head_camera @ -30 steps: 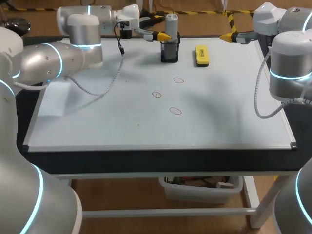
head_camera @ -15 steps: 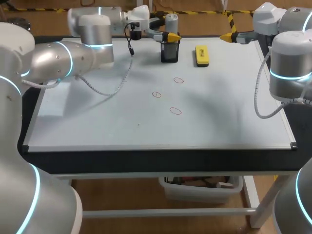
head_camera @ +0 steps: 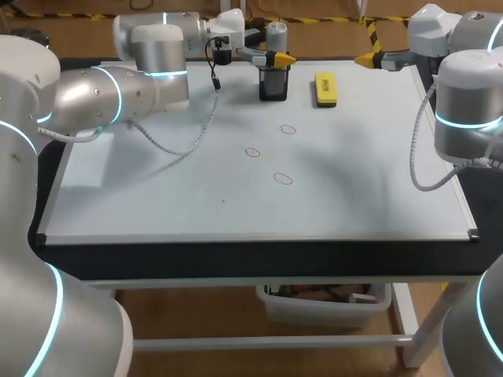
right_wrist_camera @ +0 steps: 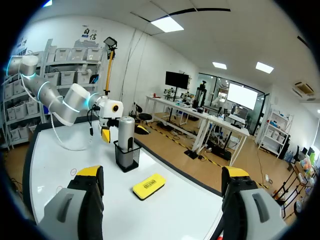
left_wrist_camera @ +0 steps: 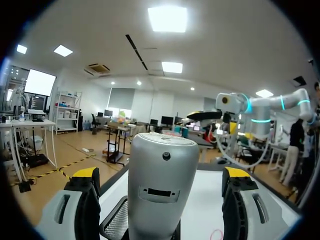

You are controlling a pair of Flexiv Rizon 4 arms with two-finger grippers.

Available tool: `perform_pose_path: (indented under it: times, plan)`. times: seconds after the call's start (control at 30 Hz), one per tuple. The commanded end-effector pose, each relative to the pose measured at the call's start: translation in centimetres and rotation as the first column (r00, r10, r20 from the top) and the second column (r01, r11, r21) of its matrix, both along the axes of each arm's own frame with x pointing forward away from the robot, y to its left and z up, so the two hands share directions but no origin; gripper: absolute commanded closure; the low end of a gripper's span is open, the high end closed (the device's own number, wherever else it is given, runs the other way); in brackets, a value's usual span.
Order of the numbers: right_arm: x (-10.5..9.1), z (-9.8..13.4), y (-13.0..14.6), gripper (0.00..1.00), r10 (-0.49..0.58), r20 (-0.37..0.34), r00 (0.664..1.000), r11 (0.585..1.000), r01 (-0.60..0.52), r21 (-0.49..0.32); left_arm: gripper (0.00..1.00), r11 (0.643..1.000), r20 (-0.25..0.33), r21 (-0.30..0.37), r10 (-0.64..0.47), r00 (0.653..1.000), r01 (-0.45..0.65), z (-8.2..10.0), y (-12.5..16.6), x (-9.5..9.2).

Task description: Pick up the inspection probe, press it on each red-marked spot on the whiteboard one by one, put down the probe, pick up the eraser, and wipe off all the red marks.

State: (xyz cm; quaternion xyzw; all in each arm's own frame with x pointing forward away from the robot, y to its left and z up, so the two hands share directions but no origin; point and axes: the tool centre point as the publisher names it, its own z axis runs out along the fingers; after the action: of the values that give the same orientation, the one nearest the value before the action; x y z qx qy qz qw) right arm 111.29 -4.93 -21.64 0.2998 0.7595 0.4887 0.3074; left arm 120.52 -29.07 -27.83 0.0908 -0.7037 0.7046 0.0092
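Observation:
The grey inspection probe stands upright in a black mesh holder at the back of the whiteboard. My left gripper is open with its yellow-tipped fingers on either side of the probe, not touching it. Three red marks lie in the middle of the board. The yellow eraser lies to the right of the holder. My right gripper hangs open and empty at the back right; its view shows the probe and the eraser ahead.
A grey cable from my left arm droops over the board's left half. The board's black frame edge runs along the front. A plastic bin sits under the table.
My left arm has moved right along the back edge, bringing its open fingers around the probe. The right arm has not moved.

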Motion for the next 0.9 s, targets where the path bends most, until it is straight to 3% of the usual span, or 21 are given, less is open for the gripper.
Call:
perform_pose_path:
  times: [0.03, 0.17, 0.2, 0.27, 0.3, 0.37, 0.4, 0.9]
  plan:
    - [0.0, 0.0, 0.0, 0.00, 0.001, -0.001, 1.000, 1.000, -0.001, -0.001, 0.00, 1.000, 0.003, -0.002, -0.009, 1.000, 0.009, -0.2, -0.1, 0.5]
    - [0.0, 0.0, 0.0, 0.00, 0.001, -0.001, 1.000, 1.000, -0.001, -0.001, 0.04, 1.000, 0.006, 0.000, -0.012, 1.000, 0.012, -0.1, -0.1, 0.6]
    - [0.0, 0.0, 0.0, 0.00, 0.001, -0.001, 1.000, 1.000, -0.001, -0.001, 0.16, 1.000, 0.008, 0.001, -0.013, 1.000, 0.013, -0.1, -0.1, 0.6]
    - [0.0, 0.0, 0.0, 0.00, 0.001, -0.001, 1.000, 1.000, -0.001, -0.001, 0.53, 1.000, 0.010, 0.005, -0.015, 1.000, 0.015, -0.1, -0.1, 0.7]
    - [0.0, 0.0, 0.0, 0.00, 0.001, -0.001, 1.000, 1.000, -0.001, -0.001, 0.62, 1.000, 0.014, 0.005, -0.020, 1.000, 0.019, -0.1, 0.0, 0.7]
    - [0.0, 0.0, 0.0, 0.00, 0.001, -0.001, 1.000, 1.000, -0.001, -0.001, 0.92, 1.000, 0.018, 0.009, -0.027, 0.999, 0.027, 0.0, 0.0, 0.7]
    - [0.0, 0.0, 0.0, 0.00, 0.001, -0.001, 1.000, 1.000, -0.001, -0.001, 1.00, 1.000, 0.019, 0.010, -0.028, 0.999, 0.028, 0.0, 0.1, 0.7]
    - [0.0, 0.0, 0.0, 0.00, 0.001, -0.001, 1.000, 1.000, -0.001, -0.001, 1.00, 0.999, 0.043, -0.002, -0.048, 0.998, 0.048, 1.4, 0.7, 0.7]
